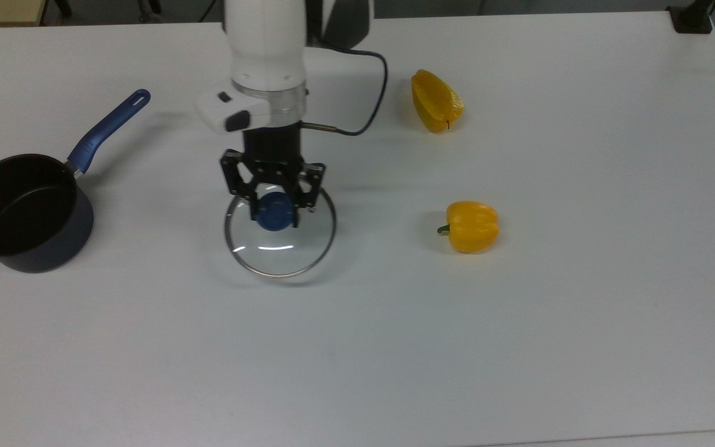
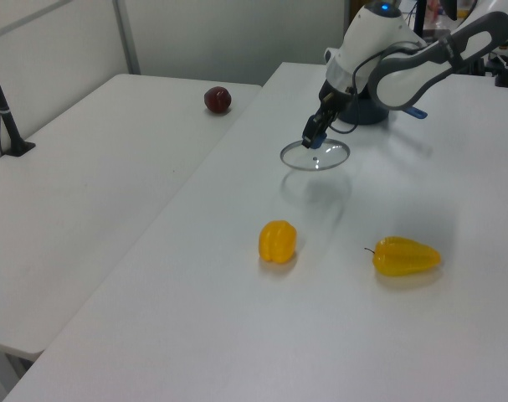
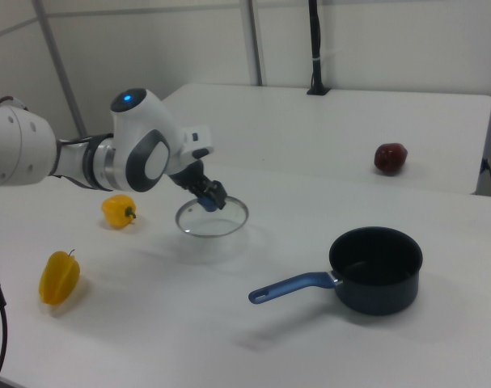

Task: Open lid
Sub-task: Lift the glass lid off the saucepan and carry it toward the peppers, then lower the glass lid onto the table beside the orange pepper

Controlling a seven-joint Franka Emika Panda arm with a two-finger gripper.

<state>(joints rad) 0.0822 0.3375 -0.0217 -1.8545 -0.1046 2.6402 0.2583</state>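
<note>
- Top view showed the lid [image 1: 280, 239], a clear glass disc with a thin metal rim, off the saucepan [image 1: 22, 214] and well to the top view's right of it, over the bare white table [image 1: 519, 341].
- Its blue knob [image 1: 274, 217] sat between the black fingers of the gripper [image 1: 274, 212], which were clamped on the knob from either side.
- In the left view the lid [image 2: 315, 156] hung from the gripper [image 2: 314, 139] with a faint shadow on the table beneath it; in the right view the lid [image 3: 212, 217] was tilted a little and appeared clear of the tabletop.
- The saucepan [image 3: 376, 269] stood uncovered, dark inside, its long blue handle [image 3: 292, 286] pointing toward the right view's left.
- Two yellow peppers lay to the top view's right of the lid: a rounder pepper [image 1: 470, 226] nearer, a longer pepper [image 1: 435, 100] farther up.
- A dark red fruit [image 3: 390, 157] lay on the neighbouring table [image 3: 350, 121], apart from everything else.
</note>
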